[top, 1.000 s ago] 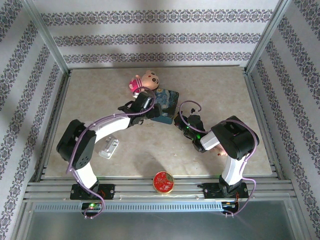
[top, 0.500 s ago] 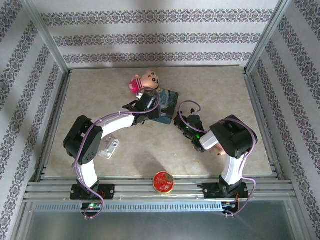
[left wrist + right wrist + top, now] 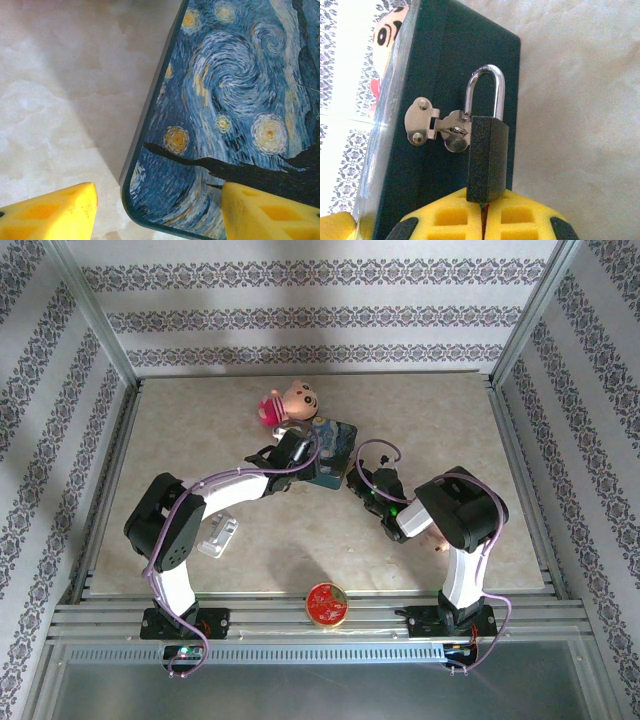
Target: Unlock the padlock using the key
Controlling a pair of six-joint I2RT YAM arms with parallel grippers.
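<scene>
Right wrist: padlock (image 3: pixel 487 155) hangs, shackle closed, through the hasp (image 3: pixel 437 125) on the blue tin (image 3: pixel 445 60), its base touching the right hand (image 3: pixel 482 220). Pads are pressed together; key not discernible, presumably pinched in their seam. Left hand (image 3: pixel 159 200) is spread astride the tin's corner, not clamping.

Risk: a twist could swing the padlock or shift the unbraced tin, so the key slips or bends.

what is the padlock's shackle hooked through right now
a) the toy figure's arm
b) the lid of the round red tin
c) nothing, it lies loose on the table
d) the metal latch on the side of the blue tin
d: in the right wrist view the padlock hangs with its silvery shackle through the metal latch on the dark side of the blue tin, above the right pincer.
</scene>
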